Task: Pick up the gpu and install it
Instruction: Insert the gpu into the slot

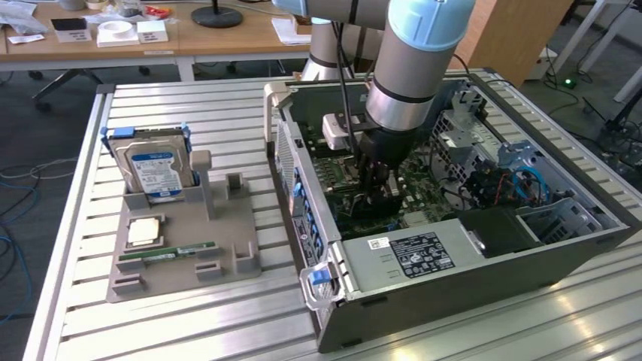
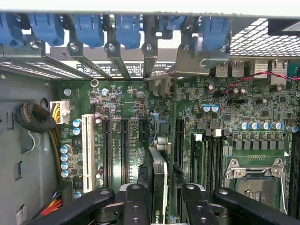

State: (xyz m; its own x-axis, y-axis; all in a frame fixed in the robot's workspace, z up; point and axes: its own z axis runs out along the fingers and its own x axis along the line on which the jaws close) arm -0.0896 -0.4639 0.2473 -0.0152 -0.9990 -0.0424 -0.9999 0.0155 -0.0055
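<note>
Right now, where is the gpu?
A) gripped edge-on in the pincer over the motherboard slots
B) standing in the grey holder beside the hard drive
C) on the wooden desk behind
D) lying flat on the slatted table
A: the wrist view shows the gpu edge-on in the pincer, above the motherboard inside the computer case.

Robotics lab, slotted aluminium bench (image 1: 201, 113), wooden desks (image 1: 216, 41) (cluttered) behind
</note>
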